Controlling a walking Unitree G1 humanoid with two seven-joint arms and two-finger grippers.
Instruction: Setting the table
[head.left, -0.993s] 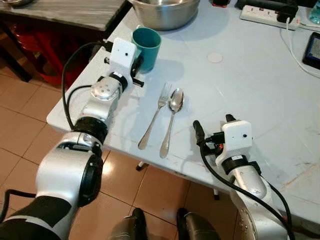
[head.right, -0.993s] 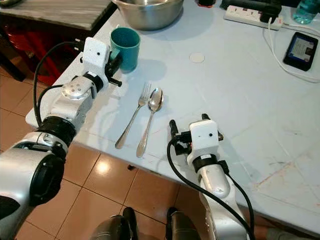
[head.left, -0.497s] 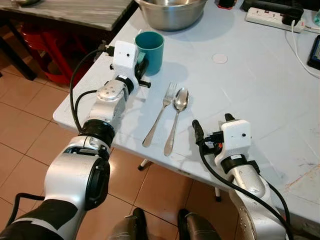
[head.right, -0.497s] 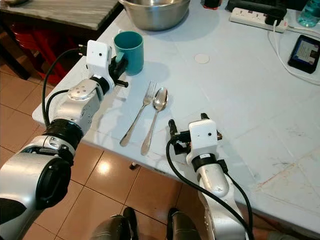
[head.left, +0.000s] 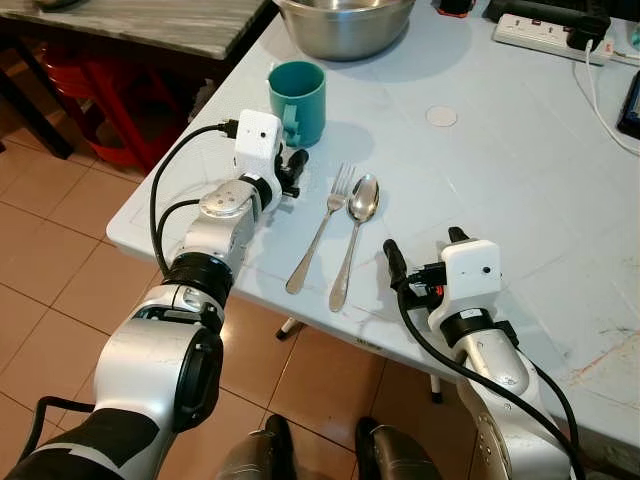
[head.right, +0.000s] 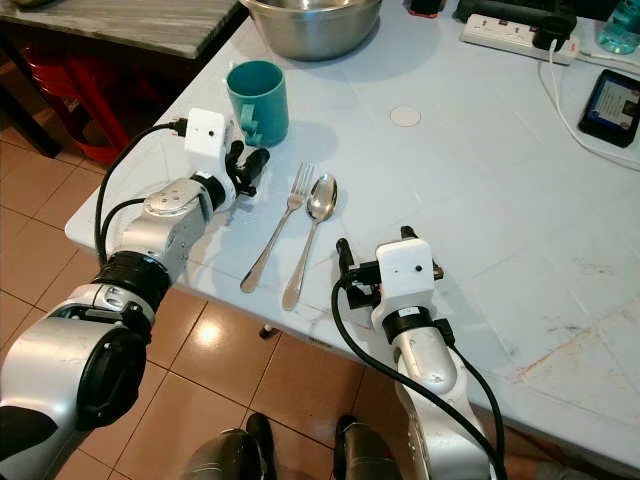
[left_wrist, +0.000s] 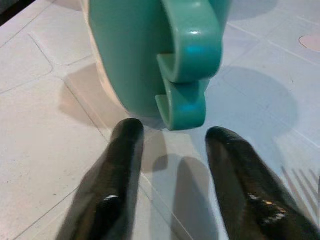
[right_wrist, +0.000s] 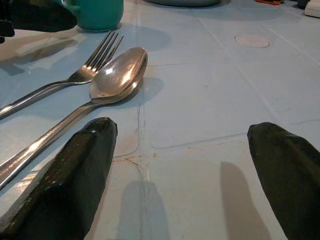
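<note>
Beside mug, left tool apparently withdrawn.

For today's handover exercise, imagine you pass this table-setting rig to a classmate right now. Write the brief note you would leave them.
Left gripper: open, empty, just short of the teal mug, fingers either side of its handle line, not touching.
Right gripper: open, empty, low over the table beside the spoon handle.
Fork and spoon lie side by side near the front edge; mug stands upright behind them, to their left.
Done: mug, fork and spoon laid out.
Left: probably any remaining pieces; the steel bowl sits at the far edge.
</note>
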